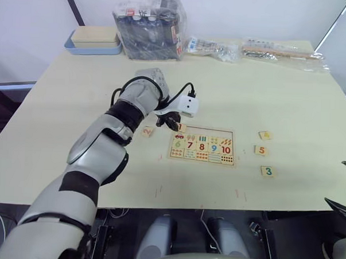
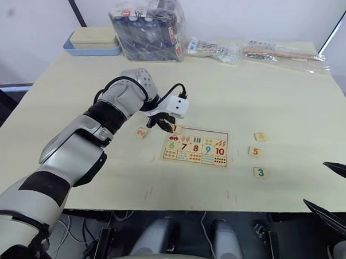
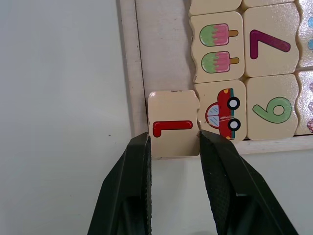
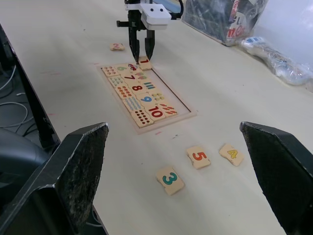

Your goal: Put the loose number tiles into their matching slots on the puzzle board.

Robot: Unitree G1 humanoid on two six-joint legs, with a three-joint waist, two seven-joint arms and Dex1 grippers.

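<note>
At the puzzle board's [image 1: 202, 146] far-left corner, left claw [image 3: 172, 147] pinches tile 1 [image 3: 172, 123] by its side edges; light, stiff, slippery wood likely tilts. Right claw [image 4: 181, 161] hangs released.

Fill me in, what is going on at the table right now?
The left end effector has its fingers on either side of the 1 tile at the corner of the puzzle board, partly over the rim and not seated in its slot. The 2 tile lies beside the board; tiles 3, 4 and 5 lie loose on the other side. The right end effector is open, idle.
</note>
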